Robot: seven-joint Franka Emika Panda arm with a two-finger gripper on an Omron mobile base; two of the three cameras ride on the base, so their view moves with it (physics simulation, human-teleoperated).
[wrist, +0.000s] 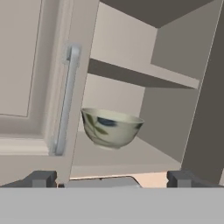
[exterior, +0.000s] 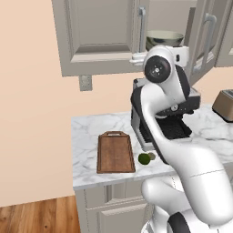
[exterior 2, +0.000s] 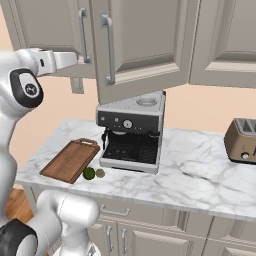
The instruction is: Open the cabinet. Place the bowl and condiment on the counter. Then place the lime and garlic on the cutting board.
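No readable text anywhere

No letters, numbers, brand marks or signs can be made out. The coffee machine [exterior 2: 131, 131] has a round dial and small buttons on its dark front panel, but nothing on them is legible. The toaster [exterior 2: 242, 141] has a round knob and small dark marks on its front, too small to read. The bowl [wrist: 111, 127] carries a leafy painted pattern, not writing. The cabinet [exterior 2: 135, 42] doors are bare.
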